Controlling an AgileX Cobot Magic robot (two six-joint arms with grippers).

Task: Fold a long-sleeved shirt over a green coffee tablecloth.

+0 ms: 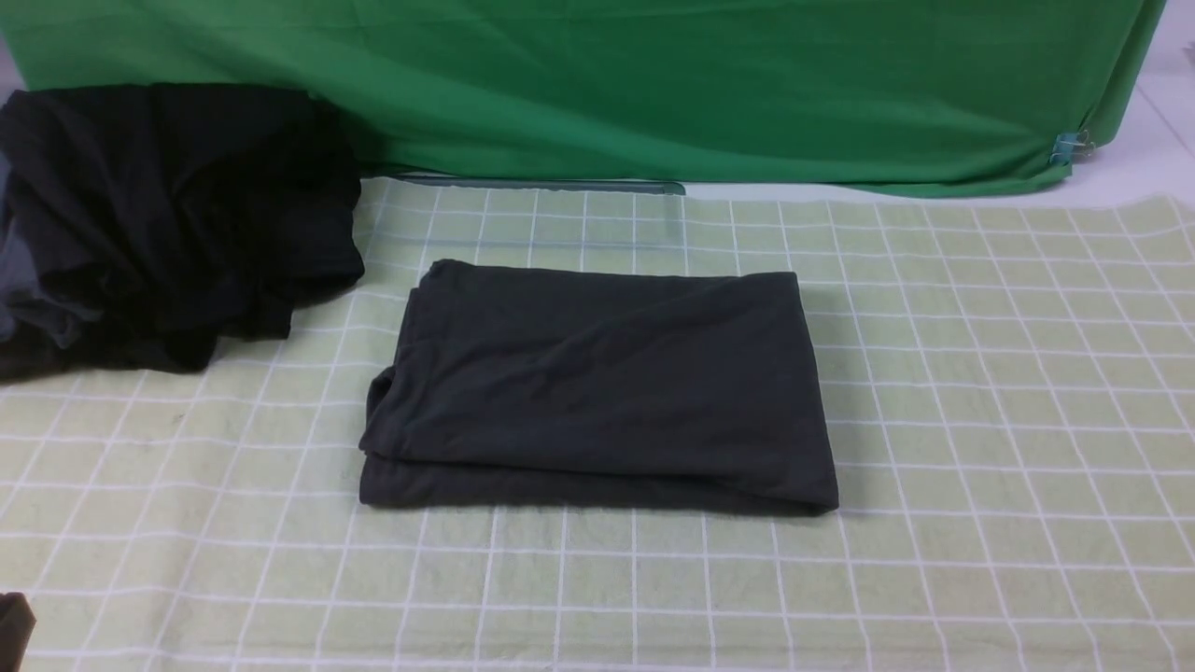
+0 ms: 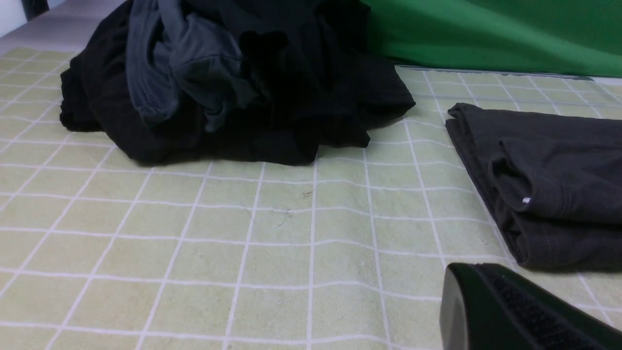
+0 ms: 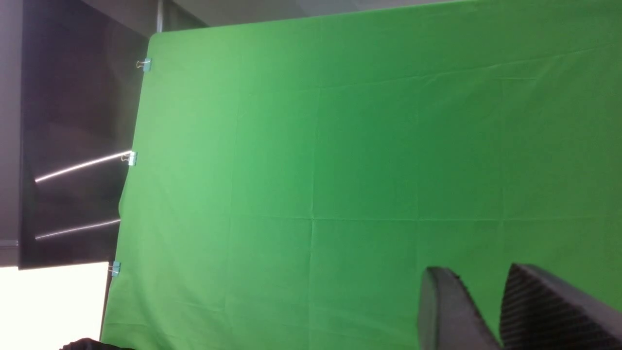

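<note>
Front view. Long-sleeved shirt point(image 1: 597, 387): dark charcoal, folded into a flat rectangle of several layers, lying near the middle of the green coffee tablecloth point(image 1: 1008, 392); no print shows on the upper face. Tablecloth: pale yellow-green with a white square grid, spread across the whole near surface. Bundle of clothes point(image 1: 168, 224): black with a grey piece at its left edge, heaped on the far left of the tablecloth, apart from the shirt. Green sheet point(image 1: 653, 84): plain deep green, hanging along the far side, held at its right end by a small clip point(image 1: 1072, 146). A dark edge shows at the lower left corner; what it is cannot be told. Neither gripper is seen clearly here.

Left wrist view. Left gripper point(image 2: 515, 311): two black fingers show, pressed together, low over bare tablecloth point(image 2: 243, 233), well short of the shirt and to its left, not touching it; jaws closed, holding nothing. A small white tag shows on a fold of the shirt. Bundle of clothes point(image 2: 233, 82): black and grey, well beyond the gripper. Green sheet point(image 2: 486, 34) behind.

Right wrist view. Right gripper point(image 3: 488, 311): two dark fingers with a narrow gap between them, nothing held, seen against the green sheet point(image 3: 340, 170). Three clips point(image 3: 130, 158) line the sheet's edge.
</note>
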